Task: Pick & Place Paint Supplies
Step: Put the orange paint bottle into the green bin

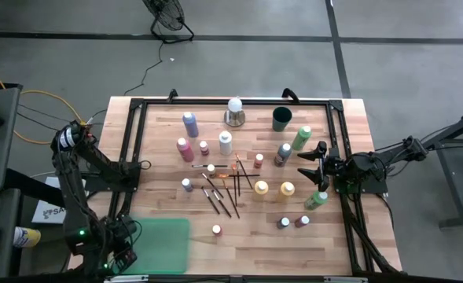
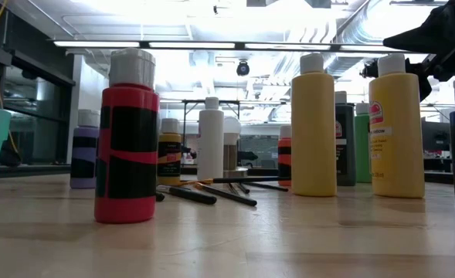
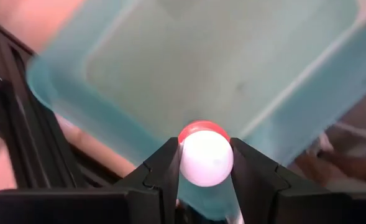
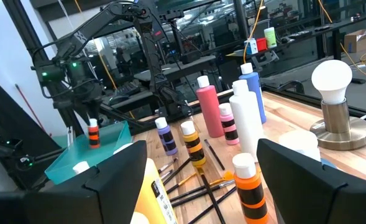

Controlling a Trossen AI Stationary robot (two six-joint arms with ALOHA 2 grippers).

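My left gripper point(image 3: 205, 149) hangs over the green tray point(image 1: 164, 244) at the table's near left corner, shut on a small red paint bottle point(image 4: 94, 134) with a white cap. Many more paint bottles stand across the middle of the table, among them a pink one point(image 1: 185, 148), a blue-purple one point(image 1: 190, 124), a white one point(image 1: 225, 142) and two yellow ones point(image 1: 261, 189). Thin brushes point(image 1: 227, 189) lie flat between them. A red bottle point(image 1: 216, 229) stands just right of the tray. My right gripper point(image 1: 310, 163) waits open and level at the table's right side. My left gripper pinches the red bottle's white cap point(image 3: 205, 158) between its two fingers point(image 3: 164, 165), one on each side of it. The fingers come from above, pointing down. The bottle hangs upright below them, clear of the tray floor point(image 3: 232, 56).
A white bulb on a metal base point(image 1: 234, 112) and a dark green cup point(image 1: 282, 119) stand at the far edge. A black frame point(image 1: 129, 149) runs around the tabletop. Bare wood lies right of the tray along the near edge point(image 1: 255, 251).
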